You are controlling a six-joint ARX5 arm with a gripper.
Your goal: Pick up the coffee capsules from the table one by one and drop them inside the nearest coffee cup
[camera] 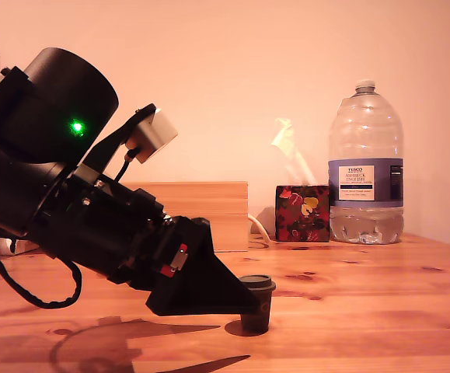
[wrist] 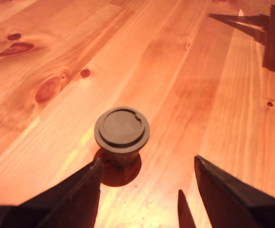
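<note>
1. Standing upright on the surface (camera: 380, 311), the coffee capsule (wrist: 122, 134) is dark, w/ its wider flat rim on top.
2. The gripper (wrist: 146, 178) is low above the surface; jaws are spread apart and pinch nothing.
3. In wrist view the capsule is just in front of the tips, nearer to one finger (wrist: 75, 194), not between them.
4. In exterior view the black arm (camera: 92, 225) comes from the exterior view's left; its tip overlaps the capsule (camera: 256, 302), contact not clear.
5. Behind, at exterior view's right: floral tissue box (camera: 302, 212), big water bottle (camera: 365, 167); pale wooden box (camera: 209, 214) by the wall.
</note>
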